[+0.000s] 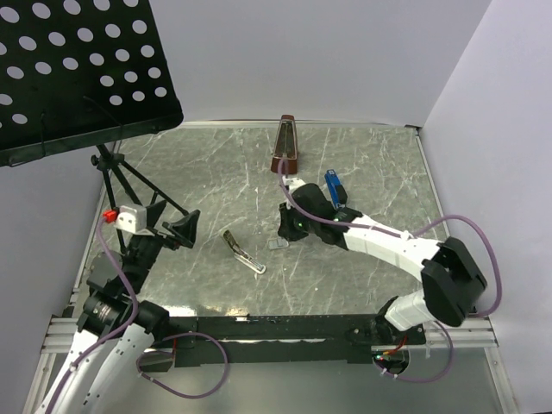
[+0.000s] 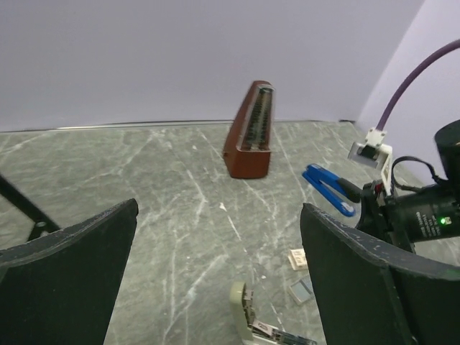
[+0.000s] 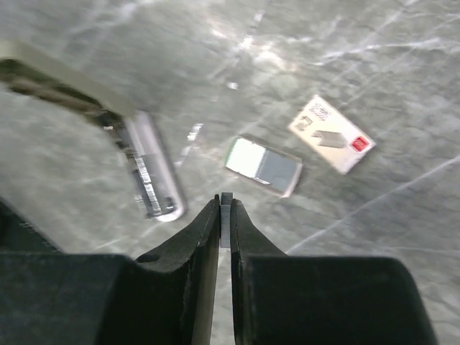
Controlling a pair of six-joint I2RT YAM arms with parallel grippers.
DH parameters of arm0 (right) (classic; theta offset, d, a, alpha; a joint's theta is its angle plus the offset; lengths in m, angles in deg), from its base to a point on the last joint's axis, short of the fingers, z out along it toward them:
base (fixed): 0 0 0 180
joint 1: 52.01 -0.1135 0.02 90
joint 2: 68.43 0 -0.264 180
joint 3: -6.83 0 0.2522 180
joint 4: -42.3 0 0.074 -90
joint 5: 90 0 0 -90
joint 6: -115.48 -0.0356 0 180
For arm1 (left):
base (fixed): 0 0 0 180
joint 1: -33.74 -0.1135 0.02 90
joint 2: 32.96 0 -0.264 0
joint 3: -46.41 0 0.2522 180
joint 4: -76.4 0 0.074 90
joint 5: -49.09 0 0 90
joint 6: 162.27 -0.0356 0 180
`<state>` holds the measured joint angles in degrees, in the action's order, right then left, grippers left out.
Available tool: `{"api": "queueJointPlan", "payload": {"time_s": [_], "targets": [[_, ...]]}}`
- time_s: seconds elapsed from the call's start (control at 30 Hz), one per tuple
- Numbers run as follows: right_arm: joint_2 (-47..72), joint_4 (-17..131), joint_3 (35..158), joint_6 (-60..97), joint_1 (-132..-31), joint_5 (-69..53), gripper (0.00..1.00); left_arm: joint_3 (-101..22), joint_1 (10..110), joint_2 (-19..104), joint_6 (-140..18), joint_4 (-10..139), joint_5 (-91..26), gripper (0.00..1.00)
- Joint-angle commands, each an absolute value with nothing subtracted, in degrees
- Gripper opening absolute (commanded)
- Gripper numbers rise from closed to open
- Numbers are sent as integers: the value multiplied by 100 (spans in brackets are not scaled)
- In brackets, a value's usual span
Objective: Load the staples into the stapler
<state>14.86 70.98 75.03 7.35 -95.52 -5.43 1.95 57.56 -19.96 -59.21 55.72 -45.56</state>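
Marbled tabletop [image 1: 216, 164], lilac walls [image 1: 302, 52], left end effector [image 2: 219, 215] wide, right end effector [image 3: 225, 203] pinching staples [image 3: 226, 226]

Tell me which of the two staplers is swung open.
The pale greenish stapler lying mid-table: its top is hinged right back, baring the metal channel. The blue stapler farther back on the right is not unfolded.

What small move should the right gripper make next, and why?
Probably shift the right gripper left, over the open stapler. It seems shut on a thin grey strip of staples, and the stapler lies opened just left of it, so lining the strip up above it looks sensible.
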Motion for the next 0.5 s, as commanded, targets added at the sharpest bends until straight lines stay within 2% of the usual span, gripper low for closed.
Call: {"api": "queueJointPlan", "payload": {"time_s": [0.0, 0.23, 0.47], "targets": [[919, 5696, 7035, 80, -9499, -1036, 15, 276, 5739, -1714, -5777, 6052, -3499, 99], [277, 4719, 6403, -360, -9473, -1862, 15, 189, 5975, -1169, -6629, 6449, -1714, 99], [-154, 3981, 5954, -782, -9455, -2512, 15, 118, 6669, -721, -7910, 6282, -945, 99]]}}
